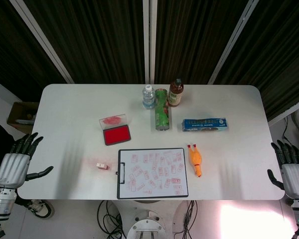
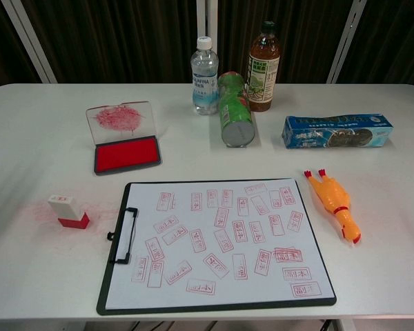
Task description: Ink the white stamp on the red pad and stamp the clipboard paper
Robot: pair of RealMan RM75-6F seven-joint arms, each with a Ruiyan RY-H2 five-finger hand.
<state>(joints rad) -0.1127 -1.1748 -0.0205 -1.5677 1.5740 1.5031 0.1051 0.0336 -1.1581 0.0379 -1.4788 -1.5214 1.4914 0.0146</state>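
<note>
Now red pad (image 2: 126,153) lid up; both robot hands empty, fingers spread: left (image 1: 14,167), right (image 1: 292,172).

White stamp (image 1: 101,166) beside clipboard (image 1: 152,173)

Counted on table (image 1: 65,99): 1 white stamp (image 2: 67,211), lying alone w/ red base showing. 1 red pad (image 2: 126,153), lid open, so 1 lid w/ ink smears. 1 clipboard (image 2: 214,243) w/ 1 sheet of paper (image 2: 262,283); red stamp marks on sheet were approx 30+, too crowded and overlapping for an exact no. 2 bottles: 1 clear water bottle (image 2: 204,76), 1 tea bottle (image 2: 263,66). 1 green can (image 2: 235,118) on its side. 1 blue box (image 2: 337,130). 1 rubber chicken (image 2: 334,202). 2 hands at table edges: 1 left hand (image 1: 15,167), 1 right hand (image 1: 291,172). 1 cardboard box (image 1: 20,115) on floor.
</note>
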